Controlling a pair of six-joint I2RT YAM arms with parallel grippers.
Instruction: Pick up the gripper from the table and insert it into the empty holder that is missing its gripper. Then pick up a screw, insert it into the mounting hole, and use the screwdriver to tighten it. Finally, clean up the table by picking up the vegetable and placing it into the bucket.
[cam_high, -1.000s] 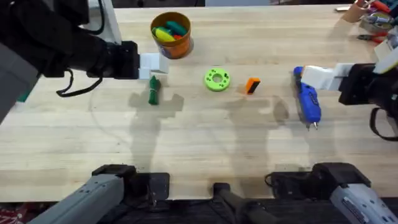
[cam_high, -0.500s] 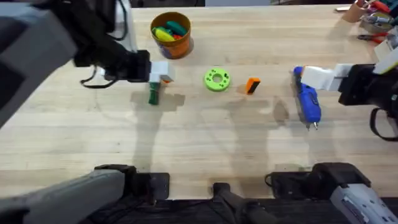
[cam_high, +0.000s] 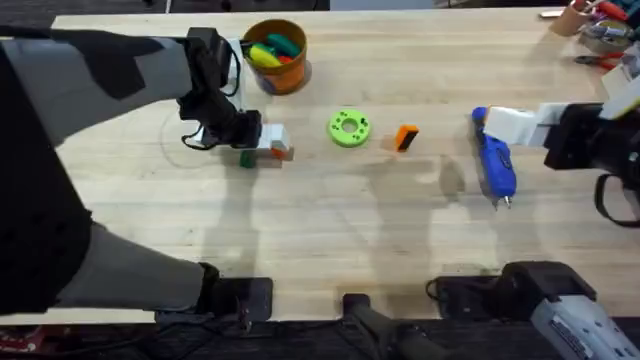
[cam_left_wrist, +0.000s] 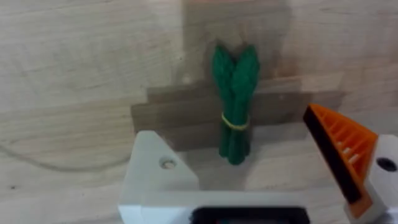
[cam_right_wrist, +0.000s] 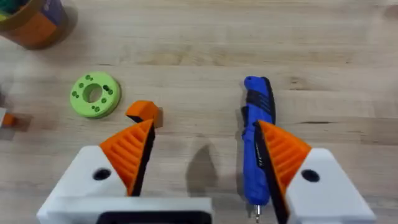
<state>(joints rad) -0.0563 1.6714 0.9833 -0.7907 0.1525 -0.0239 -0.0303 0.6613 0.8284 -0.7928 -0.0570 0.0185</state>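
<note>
Left gripper has swung in over the vegetable, fingers spread wide and empty, vegetable lying on the table between them. Right gripper unchanged, spread beside the screwdriver. Bucket behind.

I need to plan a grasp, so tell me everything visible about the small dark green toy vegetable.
The small dark green toy vegetable looks like a bundle of asparagus stalks with pointed tips, tied by a thin yellow band. It lies flat on the pale wooden table, between the left gripper's open fingers, apparently untouched.
</note>
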